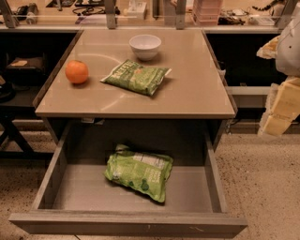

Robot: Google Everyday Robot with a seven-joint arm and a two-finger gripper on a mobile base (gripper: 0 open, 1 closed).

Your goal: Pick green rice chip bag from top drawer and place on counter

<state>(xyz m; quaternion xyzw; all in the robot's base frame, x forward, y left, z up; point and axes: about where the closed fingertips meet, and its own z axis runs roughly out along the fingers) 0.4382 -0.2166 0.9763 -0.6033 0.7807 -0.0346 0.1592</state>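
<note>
The green rice chip bag (138,171) lies in the open top drawer (126,223), near the middle of its grey floor, puffy, with a white label panel facing up. The counter (197,89) is the tan tabletop above the drawer. My gripper (280,108) is at the right edge of the camera view, raised beside the counter's right side, well away from the bag and only partly in view.
On the counter lie a flatter, darker green bag (136,77), an orange (77,71) at the left and a white bowl (145,46) at the back. A cluttered shelf (140,14) runs behind. Speckled floor (267,187) lies to the right of the drawer.
</note>
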